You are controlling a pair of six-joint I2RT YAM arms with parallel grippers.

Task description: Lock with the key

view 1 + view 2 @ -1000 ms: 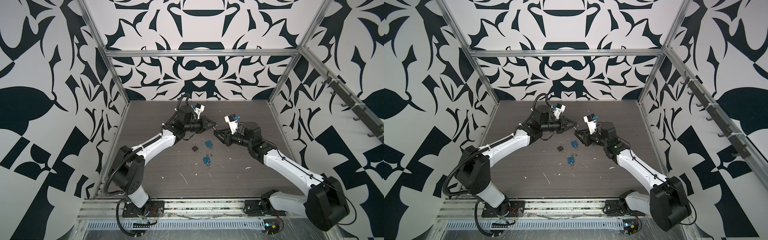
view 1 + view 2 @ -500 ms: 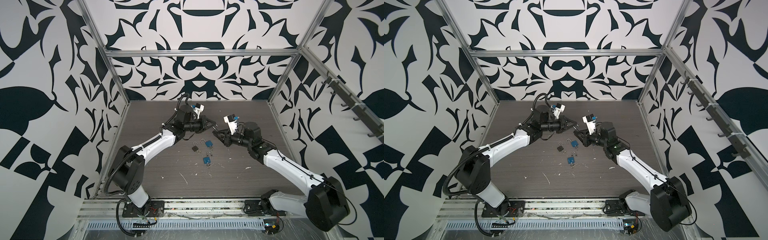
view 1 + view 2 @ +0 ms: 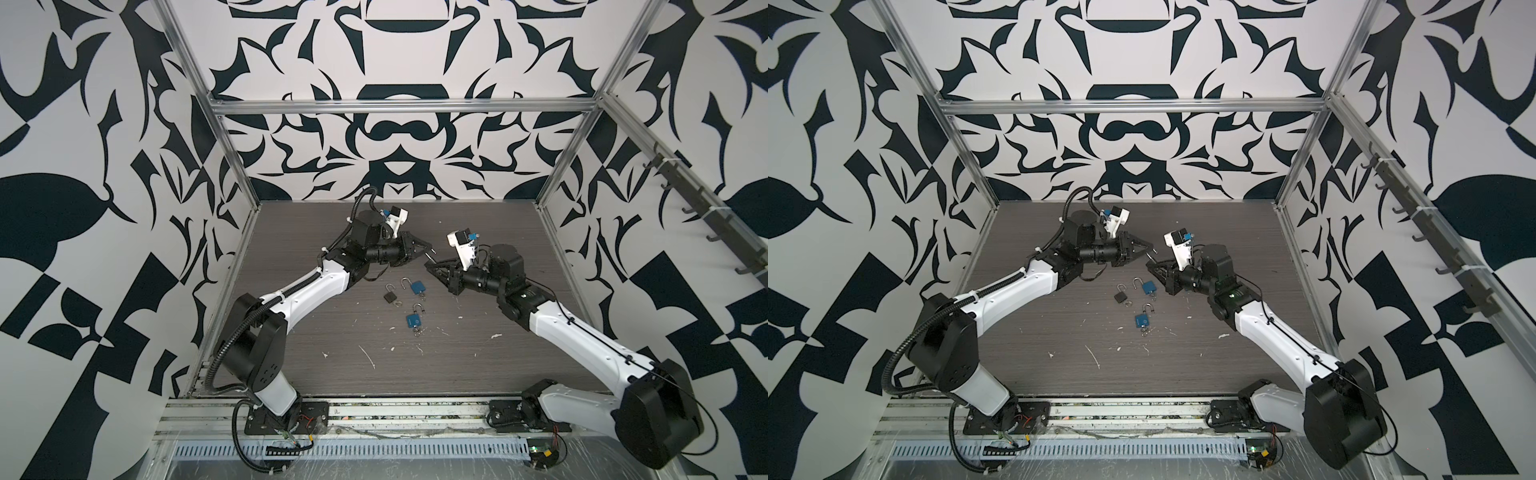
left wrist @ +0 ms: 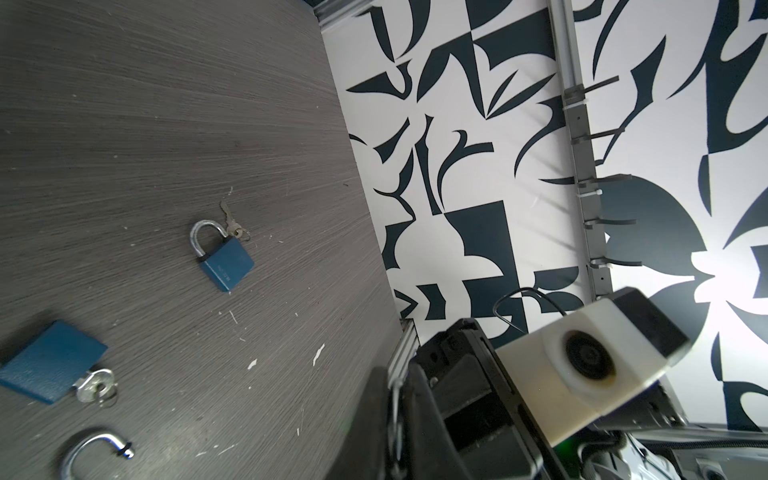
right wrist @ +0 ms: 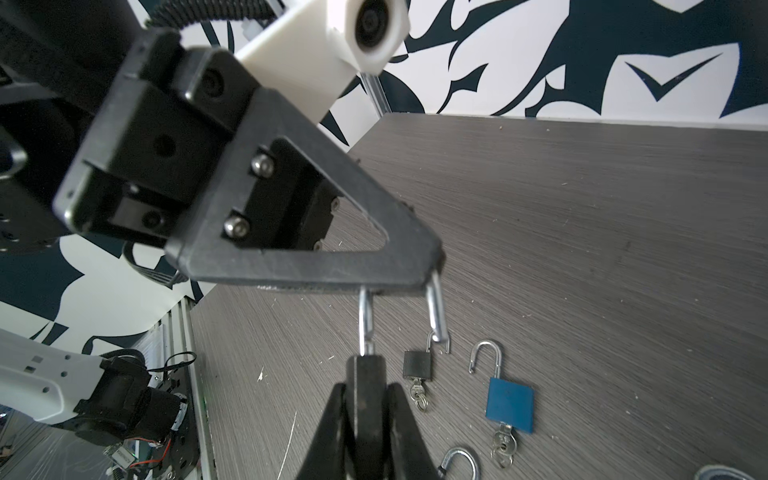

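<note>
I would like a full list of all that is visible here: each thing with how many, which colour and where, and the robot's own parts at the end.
held padlock: one, dark body with silver shackle, in the air between the grippers
blue padlocks: two, lying mid-table
black padlock: one, lying beside the blue ones
keys: silver, on small rings, at the lying padlocks
white scraps: many, scattered on the table
table: one, dark grey wood grain
hook rail: one, grey, on the right wall
left gripper: black, at the shackle's top, grip unclear
right gripper: black, shut on the held padlock's body
</note>
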